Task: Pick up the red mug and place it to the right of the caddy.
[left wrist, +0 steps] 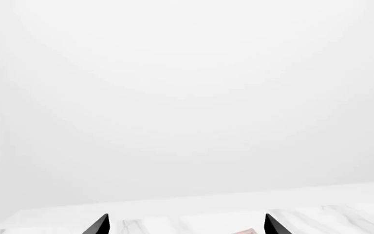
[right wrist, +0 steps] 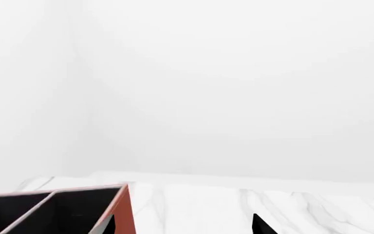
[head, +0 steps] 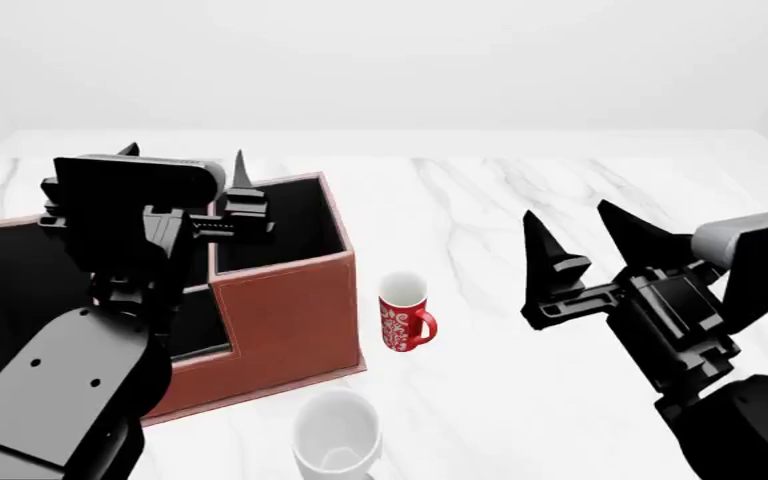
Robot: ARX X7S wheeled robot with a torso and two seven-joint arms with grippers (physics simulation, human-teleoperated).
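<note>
The red mug (head: 404, 312) with a white pattern stands upright on the marble table, just right of the caddy's front right corner, handle to the right. The caddy (head: 291, 310) is a reddish-brown organizer with black compartments at the left; it also shows in the right wrist view (right wrist: 123, 209). My left gripper (head: 184, 157) is open and empty, fingers pointing up, over the caddy's back part; its tips show in the left wrist view (left wrist: 185, 225). My right gripper (head: 571, 215) is open and empty, well right of the mug and apart from it; its tips show in the right wrist view (right wrist: 183, 226).
A plain white mug (head: 335, 435) stands near the front edge, below the red mug. The white marble table (head: 491, 200) stretches behind and right of the caddy. White walls close the scene at the back.
</note>
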